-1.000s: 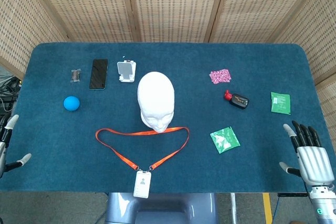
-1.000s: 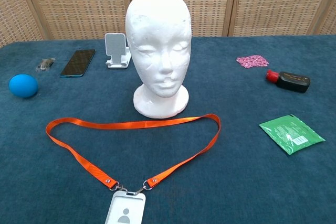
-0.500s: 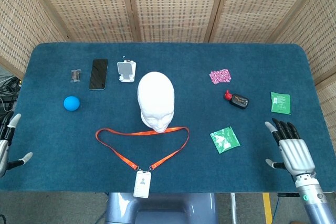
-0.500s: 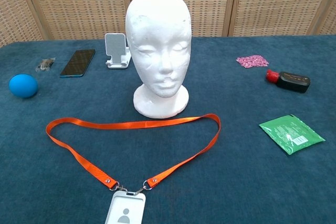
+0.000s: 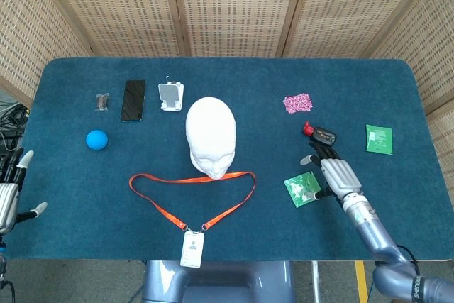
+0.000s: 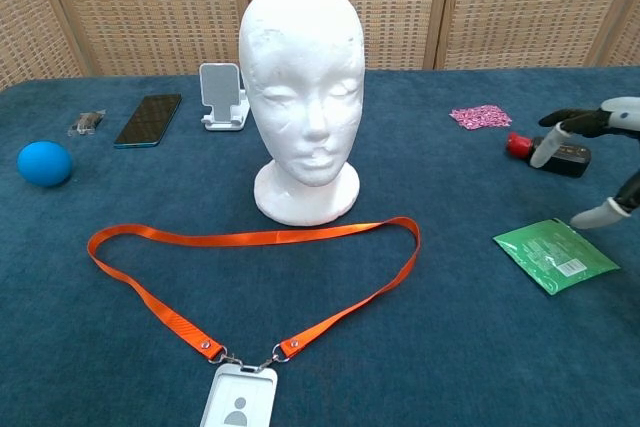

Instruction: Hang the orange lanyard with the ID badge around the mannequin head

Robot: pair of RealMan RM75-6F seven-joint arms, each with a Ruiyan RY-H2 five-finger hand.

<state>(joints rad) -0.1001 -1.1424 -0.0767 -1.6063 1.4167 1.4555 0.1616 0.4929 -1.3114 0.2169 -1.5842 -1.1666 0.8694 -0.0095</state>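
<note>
The orange lanyard [image 5: 191, 196] lay flat on the blue table [image 5: 234, 97] at six o'clock from the mannequin head [image 5: 211, 136], its loop spread wide with the far run of strap passing just beside the head's base. The two sides converged toward six o'clock, where metal clips joined the ID badge [image 5: 191, 249] at the table's near edge.

The strap looked thin, soft and limp — likely to sag and twist once lifted, with the light badge swinging below as the only weight. A sound hold would probably be one pinch on each side run, at about nine and three o'clock of the loop, keeping it open enough to pass over the crown. The head appeared to be light foam, so it might tip if the strap snagged.

The right hand [image 5: 333, 172] hovered over the table at three o'clock from the lanyard, well apart from it — fingers spread, holding nothing. The left hand [image 5: 8, 193] sat at the table's nine o'clock edge, fingers apart, also empty.
</note>
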